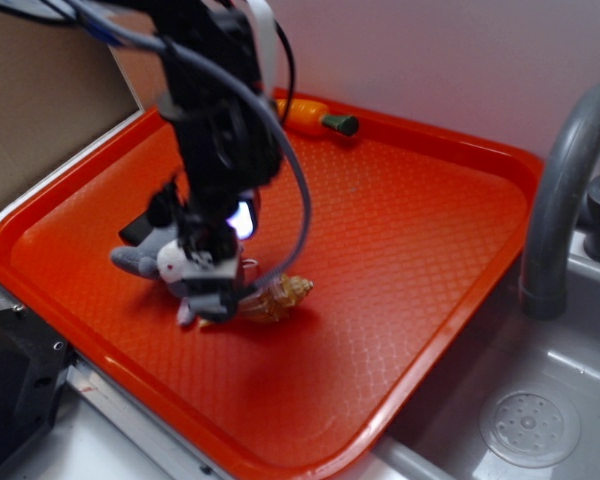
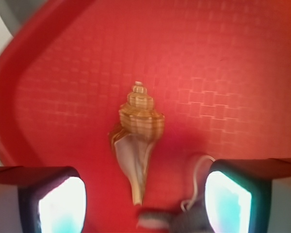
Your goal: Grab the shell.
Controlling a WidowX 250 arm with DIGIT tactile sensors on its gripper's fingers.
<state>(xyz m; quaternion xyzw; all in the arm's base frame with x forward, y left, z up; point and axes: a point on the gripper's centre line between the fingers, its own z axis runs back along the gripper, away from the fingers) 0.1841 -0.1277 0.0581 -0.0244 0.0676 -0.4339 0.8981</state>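
Note:
The tan-yellow spiral shell (image 1: 283,296) (image 2: 138,133) lies on the orange tray (image 1: 410,230), its thin pointed tail aimed toward my gripper. In the wrist view my gripper (image 2: 144,196) is open, and the tail tip reaches just between the two fingers (image 2: 63,204) without touching either one. From the exterior view the gripper (image 1: 215,290) hangs low over the tray, at the shell's left end. The shell's tail is hidden behind the gripper there.
A grey plush animal (image 1: 160,262) (image 2: 184,221) with a white face lies right beside the shell's tail under the gripper. An orange toy carrot (image 1: 315,115) rests at the tray's far rim. A grey faucet (image 1: 560,200) and sink (image 1: 530,420) stand to the right.

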